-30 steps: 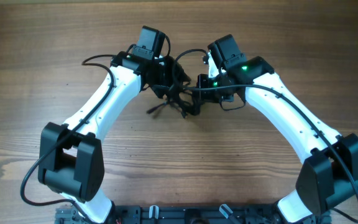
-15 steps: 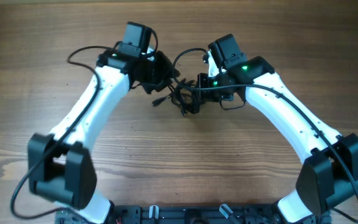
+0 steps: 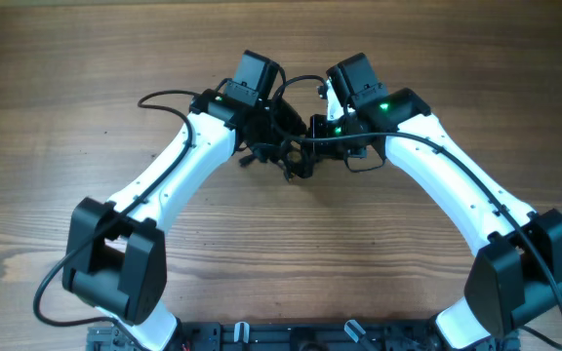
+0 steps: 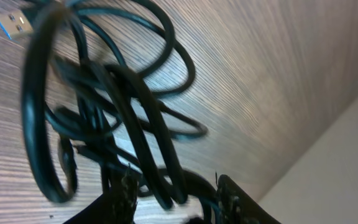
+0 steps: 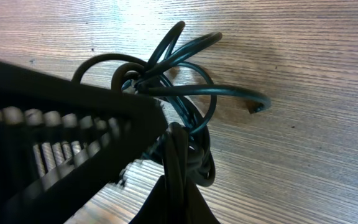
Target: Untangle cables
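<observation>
The two thin black flexible cables [image 3: 289, 154] hang in one tangled bundle of loose loops above the brown wood-grain table [image 3: 86, 78], at the far middle of the overhead view, directly between the two arms' tips.

In the left wrist view a flat silver plug with a blue tongue [image 4: 11, 23] sticks out at the top of the loops. In the right wrist view a bare cord end [image 5: 254, 107] points away from the bundle and hangs above the wood.

Left gripper [image 4: 178, 190]: jaws part-way apart, with several strands running down between its fingers [image 4: 127, 193] — whether they are pinched cannot be told.

Right gripper [image 5: 176, 177]: jaws closed tight, nipping a strand at the near edge of the bundle.

Both white arms reach in from the near side of the table and meet at the bundle — the left from the left, the right from the right.
</observation>
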You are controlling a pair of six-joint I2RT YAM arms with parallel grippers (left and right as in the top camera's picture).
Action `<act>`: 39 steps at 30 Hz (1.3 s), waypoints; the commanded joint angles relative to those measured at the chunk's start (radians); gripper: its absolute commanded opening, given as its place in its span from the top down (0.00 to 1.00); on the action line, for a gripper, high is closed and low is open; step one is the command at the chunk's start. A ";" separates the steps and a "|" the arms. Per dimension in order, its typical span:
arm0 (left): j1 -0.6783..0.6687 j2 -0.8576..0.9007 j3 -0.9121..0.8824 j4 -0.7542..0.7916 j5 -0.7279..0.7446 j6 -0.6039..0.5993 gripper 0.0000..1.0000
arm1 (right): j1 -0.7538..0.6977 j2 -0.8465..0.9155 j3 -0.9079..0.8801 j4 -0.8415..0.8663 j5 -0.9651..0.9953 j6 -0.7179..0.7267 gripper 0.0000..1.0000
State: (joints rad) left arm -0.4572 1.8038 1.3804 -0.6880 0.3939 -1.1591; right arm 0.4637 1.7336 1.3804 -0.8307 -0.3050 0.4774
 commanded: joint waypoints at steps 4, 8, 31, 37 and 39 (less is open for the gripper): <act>-0.002 0.016 -0.019 0.000 -0.070 -0.024 0.57 | -0.002 0.004 -0.001 0.007 0.009 -0.007 0.94; -0.002 0.016 -0.019 0.003 -0.128 -0.032 0.58 | -0.002 0.004 -0.001 0.007 0.008 -0.007 0.94; 0.292 -0.110 -0.020 0.034 0.527 0.347 0.96 | -0.002 0.011 -0.001 0.008 0.051 0.017 0.94; 0.434 -0.110 -0.020 0.106 0.941 0.370 0.96 | -0.002 0.057 -0.001 0.016 0.042 0.024 0.95; 0.465 -0.110 -0.020 0.128 0.996 0.370 0.96 | -0.002 0.063 -0.001 0.016 0.042 0.028 0.95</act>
State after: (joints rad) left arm -0.0574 1.7386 1.3529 -0.6037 1.1034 -0.8310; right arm 0.4622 1.7596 1.3827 -0.8032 -0.2928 0.4973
